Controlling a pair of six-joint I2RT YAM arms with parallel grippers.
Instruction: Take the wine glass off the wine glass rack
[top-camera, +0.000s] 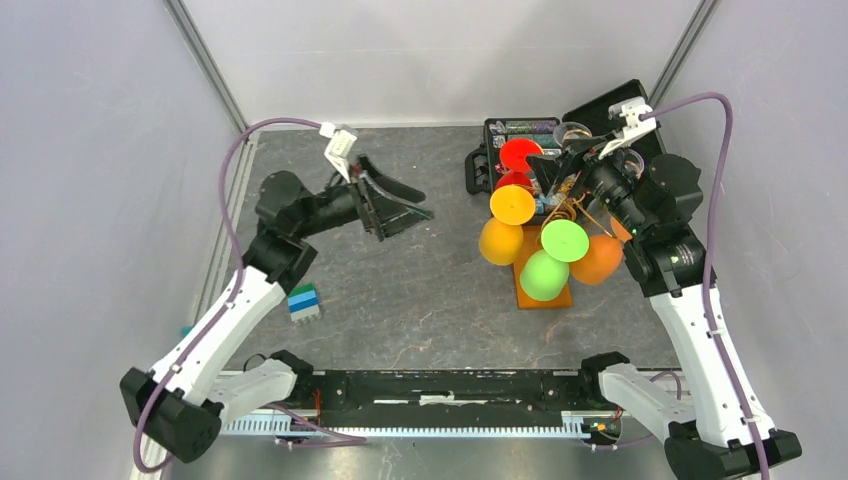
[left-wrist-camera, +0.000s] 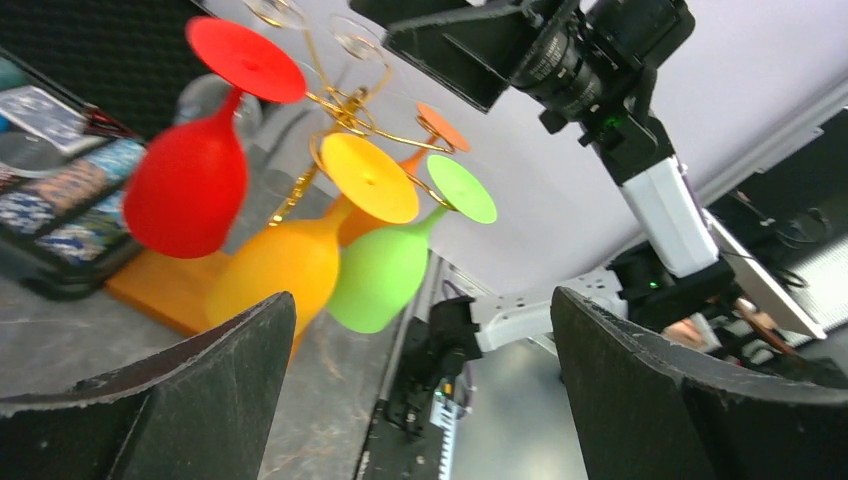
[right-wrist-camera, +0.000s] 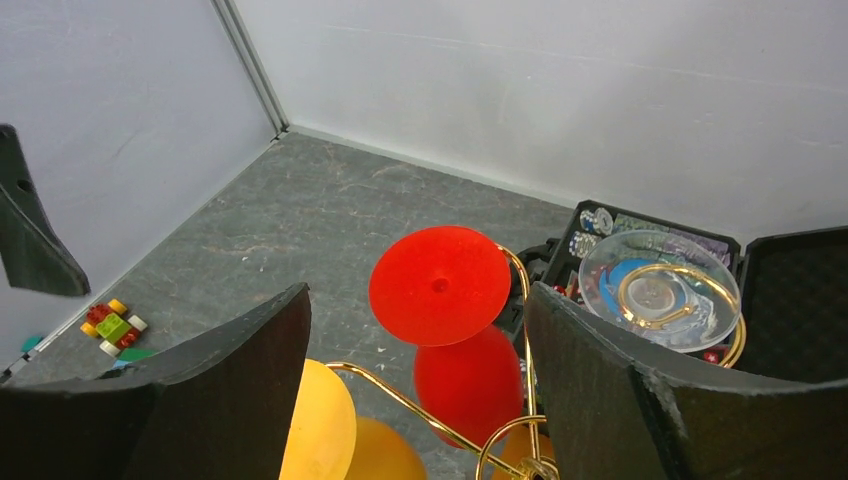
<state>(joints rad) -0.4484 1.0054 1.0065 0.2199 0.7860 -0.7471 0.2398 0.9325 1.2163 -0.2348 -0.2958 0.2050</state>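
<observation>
Hovering with jaws spread, the right gripper (right-wrist-camera: 415, 300) sits just above the red wine glass (right-wrist-camera: 440, 285), hung upside down on the wine glass rack (left-wrist-camera: 165, 285); the left gripper (top-camera: 400, 205), also spread, is well apart.

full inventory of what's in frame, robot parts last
rack: one, gold wire on wooden base, table right
wine glasses: four, red, yellow, green, orange, hanging upside down on rack
clear glass: at least one, on rack
case: one, black, open, behind rack
toy bricks: two builds, a blue-green-white stack and a red-green one with yellow and white wheels, table front left
arms: two, black-white, left, right
left fingers: open, empty, over table left
right fingers: open, empty, over rack
</observation>
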